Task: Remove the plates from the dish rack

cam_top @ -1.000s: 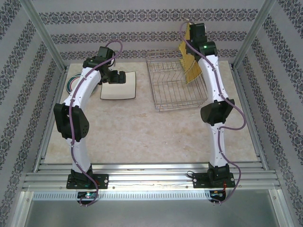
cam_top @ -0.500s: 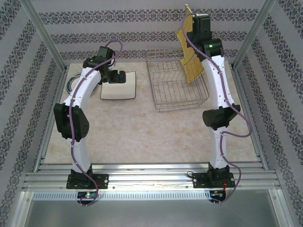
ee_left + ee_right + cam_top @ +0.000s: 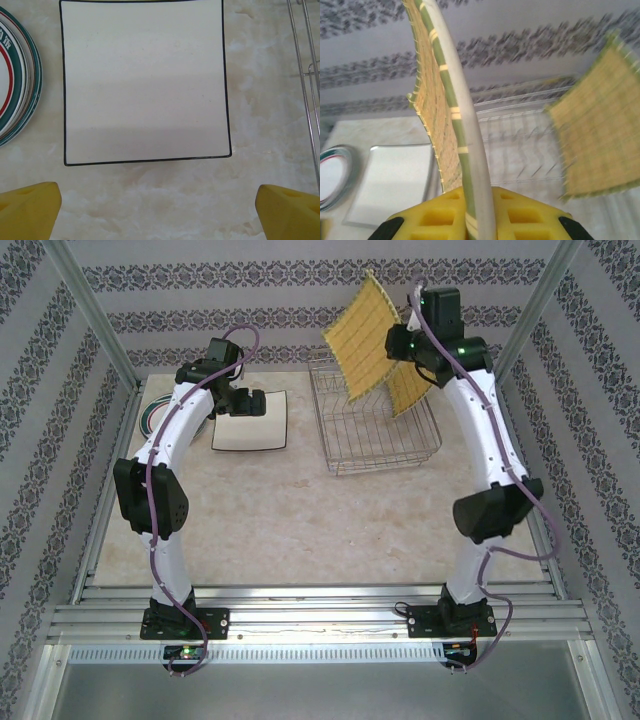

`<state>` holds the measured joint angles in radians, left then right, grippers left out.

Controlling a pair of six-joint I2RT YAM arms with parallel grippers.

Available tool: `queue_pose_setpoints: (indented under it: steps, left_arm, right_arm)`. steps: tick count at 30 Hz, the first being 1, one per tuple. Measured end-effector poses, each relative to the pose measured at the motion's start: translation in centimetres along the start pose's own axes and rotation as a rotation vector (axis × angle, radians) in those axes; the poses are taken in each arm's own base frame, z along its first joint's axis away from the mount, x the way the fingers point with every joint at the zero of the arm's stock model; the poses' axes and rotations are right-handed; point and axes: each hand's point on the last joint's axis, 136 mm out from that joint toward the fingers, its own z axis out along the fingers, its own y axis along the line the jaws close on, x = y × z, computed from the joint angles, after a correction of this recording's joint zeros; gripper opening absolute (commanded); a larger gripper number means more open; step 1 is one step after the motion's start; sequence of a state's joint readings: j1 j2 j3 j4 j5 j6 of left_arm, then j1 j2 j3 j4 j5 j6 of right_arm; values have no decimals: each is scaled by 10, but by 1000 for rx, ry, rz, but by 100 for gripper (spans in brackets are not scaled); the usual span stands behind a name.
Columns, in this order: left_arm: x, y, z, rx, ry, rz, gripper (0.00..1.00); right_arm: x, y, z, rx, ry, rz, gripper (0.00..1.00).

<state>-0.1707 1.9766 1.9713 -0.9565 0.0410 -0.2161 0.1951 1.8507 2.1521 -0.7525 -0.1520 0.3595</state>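
The right gripper (image 3: 477, 212) is pinched tight on the edge of a yellow woven plate (image 3: 362, 332), holding it tilted in the air over the far side of the dish rack (image 3: 372, 435), seemingly clear of the wires. A second yellow plate (image 3: 408, 390) leans at the rack's right end. The left gripper (image 3: 160, 210) hangs wide open and empty over the white square plate (image 3: 145, 80), which lies flat near the worktop's (image 3: 300, 510) far-left corner beside the stacked round plates (image 3: 12, 75). I'd say this is the carry-out step; next the plate needs swinging left and laying flat without clipping the rack
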Motion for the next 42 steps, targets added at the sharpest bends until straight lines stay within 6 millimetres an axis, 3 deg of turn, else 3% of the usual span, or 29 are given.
queue_pose_setpoints:
  steps: [4, 10, 14, 20, 33, 42]
  left_arm:
    - [5, 1, 5, -4, 13, 1, 100]
    - [8, 0, 7, -4, 21, 4, 100]
    - [8, -1, 7, -4, 17, 5, 100]
    - [12, -1, 7, 1, 16, 6, 100]
    - [10, -9, -6, 57, -33, 4, 100]
    - [7, -37, 1, 231, -64, -8, 100]
  right_arm:
    - [34, -9, 5, -158, 15, 171, 0]
    - [84, -29, 30, -350, 45, 447, 0]
    - [107, -24, 37, -453, 72, 554, 0]
    - [113, -15, 32, -567, 57, 594, 0]
    - [107, -3, 20, -721, -5, 638, 0]
    - [118, -9, 32, -744, 9, 697, 0]
